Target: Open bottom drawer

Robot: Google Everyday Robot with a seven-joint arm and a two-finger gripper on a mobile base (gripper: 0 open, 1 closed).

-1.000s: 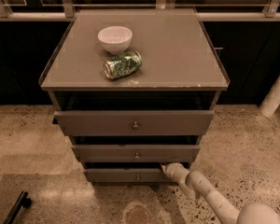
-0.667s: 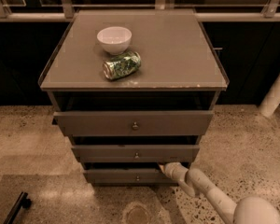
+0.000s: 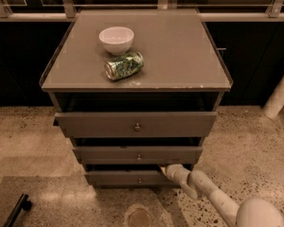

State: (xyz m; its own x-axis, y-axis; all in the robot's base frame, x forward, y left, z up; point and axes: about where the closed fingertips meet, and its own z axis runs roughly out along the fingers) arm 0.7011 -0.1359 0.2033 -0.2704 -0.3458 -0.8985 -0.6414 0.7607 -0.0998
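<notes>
The bottom drawer (image 3: 118, 178) sits lowest of three fronts under the worktop's (image 3: 180, 51) front edge, with a dark gap above it. The gripper (image 3: 164, 168) is at the drawer's top edge, right of its knob (image 3: 139, 179); whether it is clenched or released cannot be told. Toward the worktop's back-left corner stands a white bowl (image 3: 116, 39), with a green can (image 3: 124, 65) on its side just in front.

A grey-brown table (image 3: 180, 56) stands on a speckled stone floor (image 3: 255, 141) under dim, warm light. Behind it runs a dark panelled wall (image 3: 255, 65) topped by a pale rail (image 3: 241, 17). A white post (image 3: 279, 98) rises at the right edge. The claw (image 3: 168, 169) sits low at the table's front, right of centre.
</notes>
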